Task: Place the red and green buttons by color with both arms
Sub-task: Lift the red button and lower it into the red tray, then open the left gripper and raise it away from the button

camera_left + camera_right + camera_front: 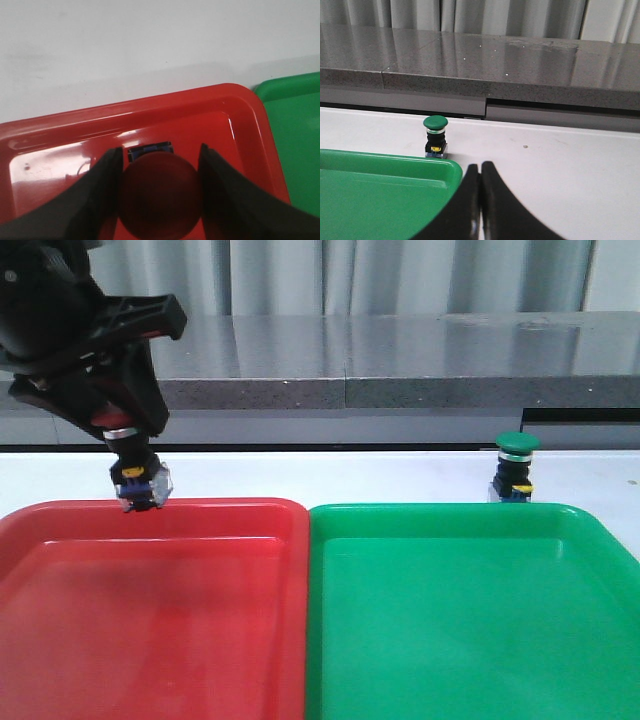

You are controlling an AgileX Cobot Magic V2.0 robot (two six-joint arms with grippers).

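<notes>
Red button [137, 468] hangs clamped in the left pincer [160, 192] above the red tray [150, 620] — right pincer [480, 200] closed, empty; green button [516, 468] on the desk [400, 475].

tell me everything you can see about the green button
The green button is a small mushroom-head push switch: rounded green cap, silver collar, black body with a yellow tab, bluish base. It looks like plastic. It stands upright on the white table, just behind the far rim of the green tray, toward the tray's right side. Nothing grips it; the right gripper is apart from it, fingers together.
</notes>
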